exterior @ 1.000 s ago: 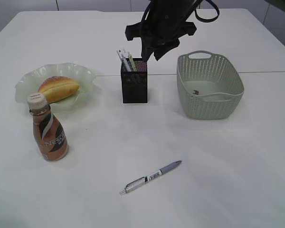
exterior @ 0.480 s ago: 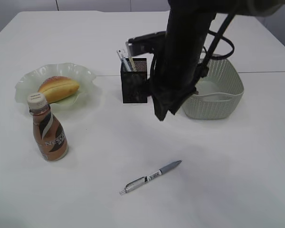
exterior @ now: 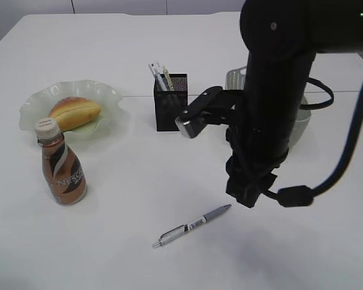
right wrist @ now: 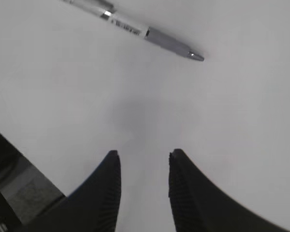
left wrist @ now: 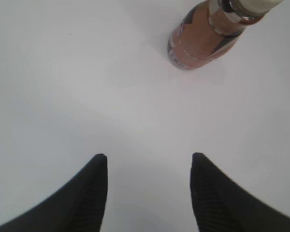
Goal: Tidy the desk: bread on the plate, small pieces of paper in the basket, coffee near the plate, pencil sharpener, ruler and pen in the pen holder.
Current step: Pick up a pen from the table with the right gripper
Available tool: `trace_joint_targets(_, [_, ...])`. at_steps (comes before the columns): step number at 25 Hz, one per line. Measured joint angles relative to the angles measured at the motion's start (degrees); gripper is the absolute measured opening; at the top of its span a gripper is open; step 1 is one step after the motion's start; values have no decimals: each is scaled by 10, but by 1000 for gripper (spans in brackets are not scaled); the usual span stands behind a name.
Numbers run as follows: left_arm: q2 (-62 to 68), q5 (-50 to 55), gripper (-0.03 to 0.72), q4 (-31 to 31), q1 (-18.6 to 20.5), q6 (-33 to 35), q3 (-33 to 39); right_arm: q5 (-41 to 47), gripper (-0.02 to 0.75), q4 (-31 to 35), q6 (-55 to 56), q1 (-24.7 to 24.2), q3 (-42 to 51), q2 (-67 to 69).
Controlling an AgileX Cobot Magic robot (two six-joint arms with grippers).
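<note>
A grey-and-white pen (exterior: 190, 225) (right wrist: 135, 31) lies on the white desk (exterior: 127, 199) near the front. My right gripper (exterior: 249, 196) (right wrist: 143, 153) hangs open and empty just behind the pen's grey tip, not touching it. The black mesh pen holder (exterior: 171, 103) has slim pale items standing in it; I cannot pick out the ruler among them. The bread (exterior: 74, 112) lies on the green wavy plate (exterior: 33, 99), with the coffee bottle (exterior: 60, 169) (left wrist: 203, 43) in front of it. My left gripper (left wrist: 149, 157) is open over bare desk. Sharpener and paper pieces are hidden.
The grey-green basket (exterior: 233, 77) stands behind my right arm, which covers most of it. A black cable (exterior: 333, 175) loops off the arm at the right. A seam (exterior: 345, 92) crosses the desk behind the holder.
My right arm has swung from above the pen holder forward and down to just behind the pen, now covering the basket. Its jaws have kept the same opening. Nothing on the desk has moved.
</note>
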Motion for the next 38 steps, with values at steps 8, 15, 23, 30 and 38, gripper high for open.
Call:
trace_joint_targets(8, [0, -2, 404, 0, 0, 0, 0, -13, 253, 15, -230, 6, 18, -10])
trace_joint_targets(15, [0, -9, 403, 0, 0, 0, 0, -16, 253, -7, -321, 11, 18, 5])
trace_joint_targets(23, [0, -20, 403, 0, 0, 0, 0, -86, 299, 86, -551, 11, 18, 14])
trace_joint_targets(30, [0, -31, 403, 0, 0, 0, 0, -136, 312, 171, -662, 11, 18, 57])
trace_joint_targets(38, [0, -33, 403, 0, 0, 0, 0, -167, 312, 177, -685, 11, 18, 95])
